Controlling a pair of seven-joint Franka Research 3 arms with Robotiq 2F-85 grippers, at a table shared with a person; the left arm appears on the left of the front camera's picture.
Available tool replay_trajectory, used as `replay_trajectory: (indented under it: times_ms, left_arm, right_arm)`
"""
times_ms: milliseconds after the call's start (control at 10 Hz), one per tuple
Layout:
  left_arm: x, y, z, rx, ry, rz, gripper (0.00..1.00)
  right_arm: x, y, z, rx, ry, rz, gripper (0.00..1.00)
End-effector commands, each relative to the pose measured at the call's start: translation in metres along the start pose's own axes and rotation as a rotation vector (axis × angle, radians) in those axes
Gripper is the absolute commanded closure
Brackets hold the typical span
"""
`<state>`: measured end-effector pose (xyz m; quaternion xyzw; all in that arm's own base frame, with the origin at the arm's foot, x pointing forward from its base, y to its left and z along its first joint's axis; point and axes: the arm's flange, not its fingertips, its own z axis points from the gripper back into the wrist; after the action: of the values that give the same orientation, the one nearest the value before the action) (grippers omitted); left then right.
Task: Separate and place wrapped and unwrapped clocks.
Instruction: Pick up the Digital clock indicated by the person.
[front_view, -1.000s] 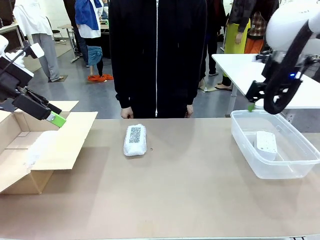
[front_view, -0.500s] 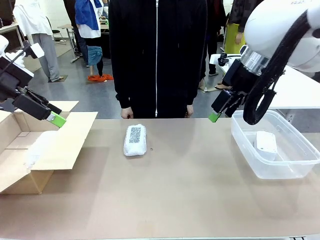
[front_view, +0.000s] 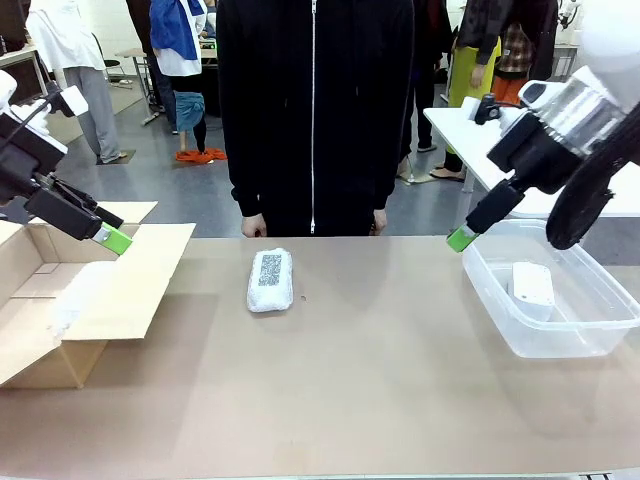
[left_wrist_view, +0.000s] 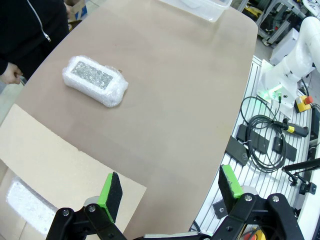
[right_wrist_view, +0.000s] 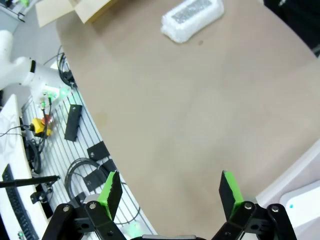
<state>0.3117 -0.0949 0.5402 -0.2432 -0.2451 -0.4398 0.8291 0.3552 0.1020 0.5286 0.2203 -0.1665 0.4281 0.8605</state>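
One wrapped bundle with a dark speckled patch lies on the table in front of the person; it also shows as the bundle and as the bundle. A second wrapped bundle lies in the cardboard box, seen from the left wrist as the bundle. The unwrapped clock, a smooth white block, leans inside the clear bin. My left gripper hangs open and empty over the box flap. Just left of the bin's far corner, my right gripper is open and empty.
A person in black stands at the far edge, hands down by the table. The tabletop between box and bin is brown. Cables and an arm base lie off the robot-side edge. More people stand behind.
The right arm swung left off the bin, then partly back; its gripper now hangs by the bin's left corner. The left arm and all the clocks stayed put.
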Motion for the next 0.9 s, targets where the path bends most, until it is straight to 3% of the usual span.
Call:
replay_trajectory:
  times_ms: [0, 200, 300, 800]
  left_arm:
    - [0.0, -0.001, 0.0, -0.012, -0.011, 0.005, 0.0]
    - [0.0, -0.001, 0.0, -0.012, -0.011, 0.005, 0.0]
    - [0.0, -0.001, 0.0, -0.012, -0.011, 0.005, 0.0]
    - [0.0, -0.001, 0.0, -0.012, -0.011, 0.005, 0.0]
  right_arm:
    - [-0.011, 0.009, -0.001, 0.013, -0.094, 0.058, 0.0]
    - [-0.009, 0.011, -0.012, 0.019, -0.086, 0.064, 0.0]
    - [-0.006, 0.008, 0.01, -0.004, -0.054, 0.04, 0.0]
    - [-0.006, 0.008, 0.01, -0.004, -0.054, 0.04, 0.0]
